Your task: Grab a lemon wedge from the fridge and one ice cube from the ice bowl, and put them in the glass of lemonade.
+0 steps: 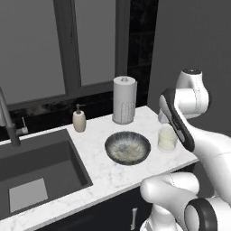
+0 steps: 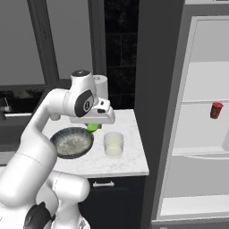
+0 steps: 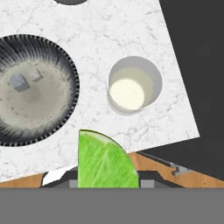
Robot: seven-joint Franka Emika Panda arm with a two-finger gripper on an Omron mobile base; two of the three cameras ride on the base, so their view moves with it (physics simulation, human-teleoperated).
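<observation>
Above the counter [image 1: 103, 173], between bowl [image 2: 71, 142] and glass [image 2: 113, 144], the claw [image 2: 92, 127] hangs pinched narrow on the wedge [image 3: 105, 161], with the glass lying just off to its fridge [image 2: 197, 112] side, slightly lower, mouth up.

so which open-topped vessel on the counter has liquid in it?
The short clear glass tumbler holds pale yellow liquid; the wide dark-rimmed speckled bowl beside it holds small ice cubes.
</observation>
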